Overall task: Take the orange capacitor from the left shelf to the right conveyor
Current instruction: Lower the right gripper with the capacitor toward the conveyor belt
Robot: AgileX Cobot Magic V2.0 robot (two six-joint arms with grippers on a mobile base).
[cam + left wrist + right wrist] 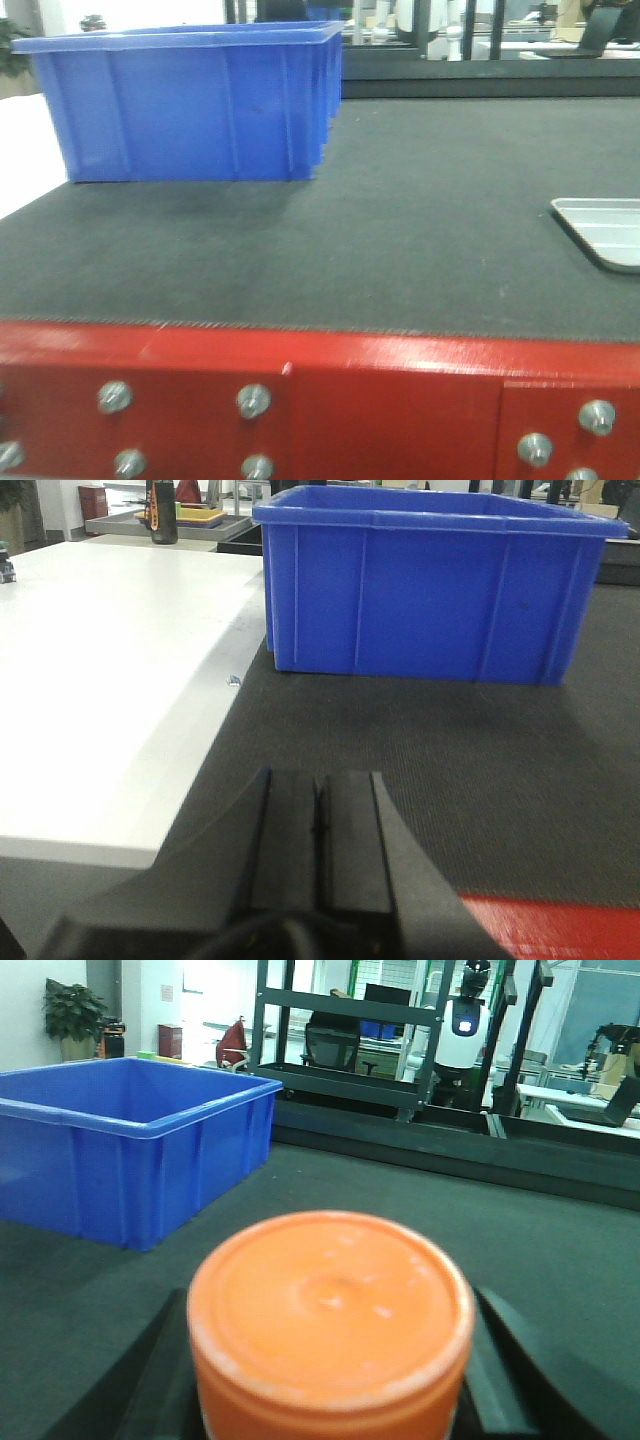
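Observation:
In the right wrist view the orange capacitor (330,1310) fills the foreground, its round end face turned to the camera. My right gripper (330,1380) is shut on it, with a dark finger on each side. It hangs short of the right conveyor (560,1250), a dark grey belt with a red frame (380,400). My left gripper (318,810) is shut with nothing in it, short of the belt's near left corner. The left shelf is out of view. Neither gripper shows in the front view.
A large blue bin (190,100) stands on the belt at the back left. A silver tray (605,230) pokes in at the right edge. A white table (100,680) adjoins the belt's left side. Dark racks (340,1040) stand beyond the belt.

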